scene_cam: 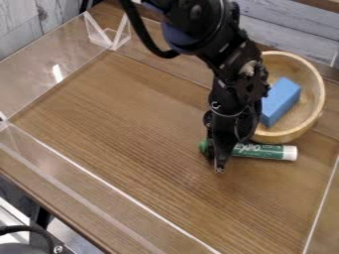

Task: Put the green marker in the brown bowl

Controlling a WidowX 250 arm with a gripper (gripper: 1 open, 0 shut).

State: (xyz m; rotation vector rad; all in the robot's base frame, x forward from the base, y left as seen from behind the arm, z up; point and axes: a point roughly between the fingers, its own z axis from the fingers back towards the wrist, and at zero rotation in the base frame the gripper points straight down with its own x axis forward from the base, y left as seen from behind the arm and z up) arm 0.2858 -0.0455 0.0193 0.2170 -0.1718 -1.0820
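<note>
End effector (219, 159): clamped on green marker (259, 151) | marker: flat on counter (119, 129) | brown bowl (307, 109): nearby, holds blue block (279, 101)

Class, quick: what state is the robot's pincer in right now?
Pincer: closed, down at the cap end of the slim green-and-white marker lying on the wooden table; whether it grips the marker cannot be told.

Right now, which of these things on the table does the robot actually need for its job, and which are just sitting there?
Needed for the job:
- slim white marker with a green label, lying on the table
- round light-brown wooden bowl
- black gripper, down at the marker's left end

Just lying about:
- blue foam block, inside the bowl
- clear plastic walls around the wooden table
</note>
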